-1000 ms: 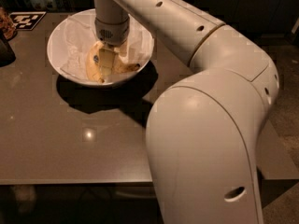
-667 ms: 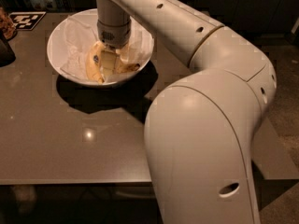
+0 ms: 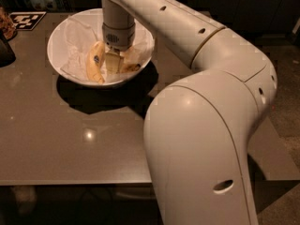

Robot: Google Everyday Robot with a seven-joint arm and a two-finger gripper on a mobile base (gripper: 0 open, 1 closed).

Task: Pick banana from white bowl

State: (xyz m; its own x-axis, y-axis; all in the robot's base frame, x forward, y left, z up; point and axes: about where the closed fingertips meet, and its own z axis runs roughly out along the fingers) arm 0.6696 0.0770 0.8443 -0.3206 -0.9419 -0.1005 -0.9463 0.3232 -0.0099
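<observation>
The white bowl (image 3: 61, 36), lined with crinkled white paper, stands on the table at the upper left. Two bananas lie in it. The straighter banana with a small dark sticker (image 3: 95, 64) lies left of the gripper. The banana with brownish patches (image 3: 130, 68) shows only in part, just right of the gripper and under it. My gripper (image 3: 112, 62) points straight down into the middle of the bowl, between the two bananas and at their level. The wrist hides what lies right beneath it.
The bowl stands on a grey-brown table (image 3: 70, 139). A black-and-white marker tag (image 3: 27, 20) lies at the back left and a dark object (image 3: 5, 48) stands at the left edge. My arm's large white body (image 3: 201, 139) fills the right half of the view.
The gripper has shifted slightly right and lower inside the bowl. More of the sticker banana shows to its left. The bowl has not moved.
</observation>
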